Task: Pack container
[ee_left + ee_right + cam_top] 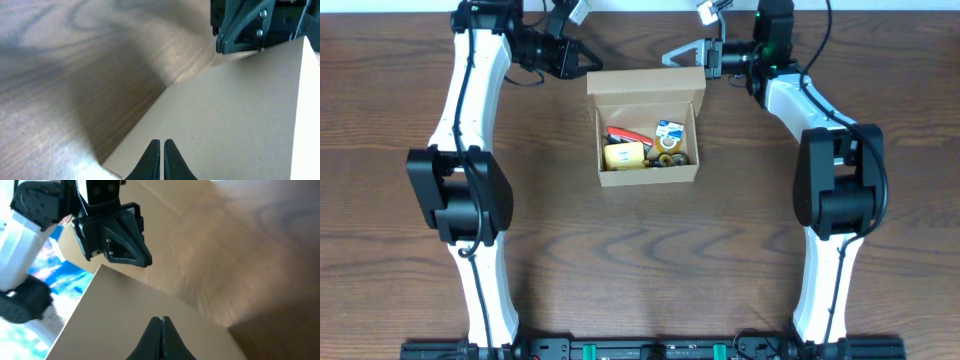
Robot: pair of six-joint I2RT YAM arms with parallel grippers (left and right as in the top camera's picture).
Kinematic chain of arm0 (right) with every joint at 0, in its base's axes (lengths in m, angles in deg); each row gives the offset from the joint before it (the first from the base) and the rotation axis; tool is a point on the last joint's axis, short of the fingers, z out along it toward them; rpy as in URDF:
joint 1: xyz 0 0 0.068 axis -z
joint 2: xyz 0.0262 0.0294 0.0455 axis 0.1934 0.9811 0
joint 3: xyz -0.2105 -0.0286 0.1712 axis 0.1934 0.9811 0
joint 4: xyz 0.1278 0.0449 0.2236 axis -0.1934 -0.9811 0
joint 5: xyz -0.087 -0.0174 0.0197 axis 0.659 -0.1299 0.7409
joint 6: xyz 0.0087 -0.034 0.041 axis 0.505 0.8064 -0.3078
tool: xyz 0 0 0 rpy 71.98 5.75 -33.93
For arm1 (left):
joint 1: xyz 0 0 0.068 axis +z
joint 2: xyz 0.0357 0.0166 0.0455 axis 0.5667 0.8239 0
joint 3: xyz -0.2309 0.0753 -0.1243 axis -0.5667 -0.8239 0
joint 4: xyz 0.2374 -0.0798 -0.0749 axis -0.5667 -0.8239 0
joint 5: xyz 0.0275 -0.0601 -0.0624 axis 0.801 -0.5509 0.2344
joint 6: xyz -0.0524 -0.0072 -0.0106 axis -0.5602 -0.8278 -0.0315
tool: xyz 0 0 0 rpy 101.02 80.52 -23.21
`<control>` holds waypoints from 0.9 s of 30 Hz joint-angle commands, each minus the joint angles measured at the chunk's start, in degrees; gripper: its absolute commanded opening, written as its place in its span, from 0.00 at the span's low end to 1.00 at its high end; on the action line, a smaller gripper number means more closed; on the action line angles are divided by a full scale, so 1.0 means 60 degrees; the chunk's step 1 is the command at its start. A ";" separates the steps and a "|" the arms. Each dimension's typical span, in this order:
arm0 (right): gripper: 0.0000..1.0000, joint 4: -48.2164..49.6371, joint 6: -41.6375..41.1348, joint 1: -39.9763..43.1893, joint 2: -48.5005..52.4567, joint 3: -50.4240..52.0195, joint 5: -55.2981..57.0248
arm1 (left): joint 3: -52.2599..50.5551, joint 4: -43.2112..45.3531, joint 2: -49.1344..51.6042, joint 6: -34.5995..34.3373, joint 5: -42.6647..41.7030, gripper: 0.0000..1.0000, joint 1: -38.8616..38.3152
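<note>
Both left claw [161, 150] and right claw [161, 329] are pinched narrow by the box's [650, 178] 12 o'clock lid [645, 82]; uneven pushing could skew it or shove the box.

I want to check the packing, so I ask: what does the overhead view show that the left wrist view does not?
Only overhead: the inside of the open container, holding a yellow item, a red item and tape rolls. Only left wrist: the left gripper in close-up, its fingertips together, seen against the flap. Both: the tan flap, the wooden table and the right gripper at the flap's edge.
</note>
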 commanded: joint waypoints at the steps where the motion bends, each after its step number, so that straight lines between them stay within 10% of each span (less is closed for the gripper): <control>1: 0.01 -0.0393 -0.0018 -0.0084 0.0146 -0.0153 -0.0718 | 0.0160 -0.0586 -0.0200 0.1228 0.0317 0.06 0.0026; 27: 0.02 -0.7195 0.1719 -0.0193 0.0146 -0.0146 0.1213 | 0.0157 -0.2259 -0.0200 0.2605 0.1610 0.06 -0.0044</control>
